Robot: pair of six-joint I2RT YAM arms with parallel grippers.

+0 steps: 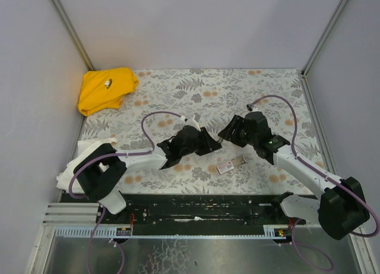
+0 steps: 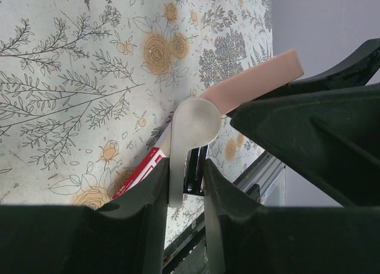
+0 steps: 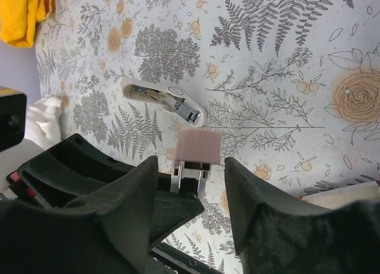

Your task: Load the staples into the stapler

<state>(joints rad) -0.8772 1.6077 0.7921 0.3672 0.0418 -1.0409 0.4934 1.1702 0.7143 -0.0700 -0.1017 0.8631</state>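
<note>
Left pincer (image 2: 185, 191) clamped on white body of mini stapler (image 2: 193, 122), held above floral surface (image 1: 178, 90), pink lid swung open. Right pincer (image 3: 191, 174) part open, fingers flanking lid tip, seemingly not touching. Red-and-white staple box (image 1: 225, 166) lies on surface nearby, toward arm bases.

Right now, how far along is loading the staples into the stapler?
Done: the left gripper holds the stapler off the table, its pink top swung open. In hand: the right gripper straddles the pink end, jaws open. Left: no strip of staples is in either gripper; the staple box lies on the table, so loading and closing remain.
</note>
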